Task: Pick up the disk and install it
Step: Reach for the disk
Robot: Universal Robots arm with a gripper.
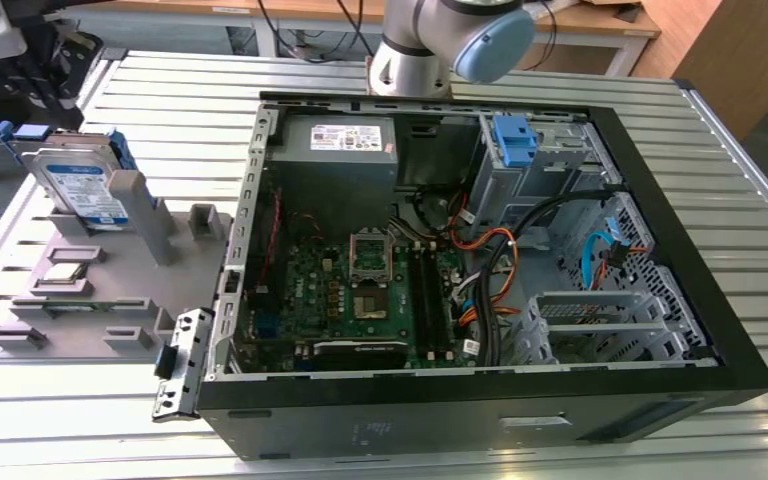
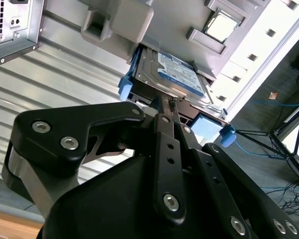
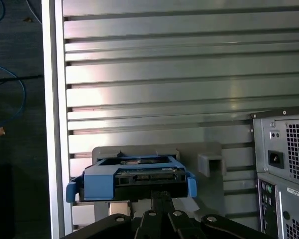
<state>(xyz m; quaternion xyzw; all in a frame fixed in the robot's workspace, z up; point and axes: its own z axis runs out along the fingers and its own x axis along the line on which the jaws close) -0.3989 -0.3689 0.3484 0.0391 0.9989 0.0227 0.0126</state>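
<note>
**Barely begun: the disk is not yet lifted**

Plainly, my claw [image 2: 163, 102] has nothing in it. In the second wrist view its two dark fingers [image 2: 157, 124] lie pressed together down to the tips, with no gap that I can see. The tips aim toward the disk [image 2: 177, 74], whose labelled face and blue frame lie just beyond them. In the first wrist view my claw [image 3: 162, 198] lines up on the disk's [image 3: 134, 177] blue-framed edge, but I cannot tell from either wrist view whether the tips touch it.

Further out, in the exterior view, the disk [image 1: 84, 190] stands on edge in a grey holder [image 1: 157, 225] at the exterior view's left, on the slatted metal counter [image 1: 357, 75]. Nothing grips it there.

Beside the holder sits the open computer case [image 1: 744, 375], with boards and cables exposed. A lone blue bracket [image 1: 511, 140] stands among its drive bays at the far side.

By my reckoning nothing of the job is done. The pick-up and the fitting into the case both remain.
</note>
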